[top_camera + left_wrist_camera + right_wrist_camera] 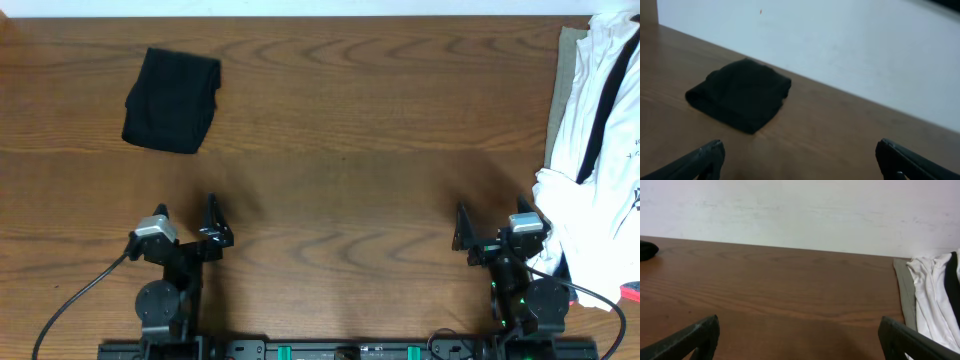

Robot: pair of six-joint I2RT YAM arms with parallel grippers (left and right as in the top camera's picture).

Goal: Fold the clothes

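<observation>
At the near edge of the brown wooden bench (350, 130), the left fingers (213, 222) and the right fingers (462, 230) are standing spread wide apart, gripping nothing. Farther back on the left, the black soft-fabric garment (172, 100) is lying as a compact folded bundle, well apart from both. A heap of white garments with black straps (600, 130) is resting along the bench's right edge.
</observation>
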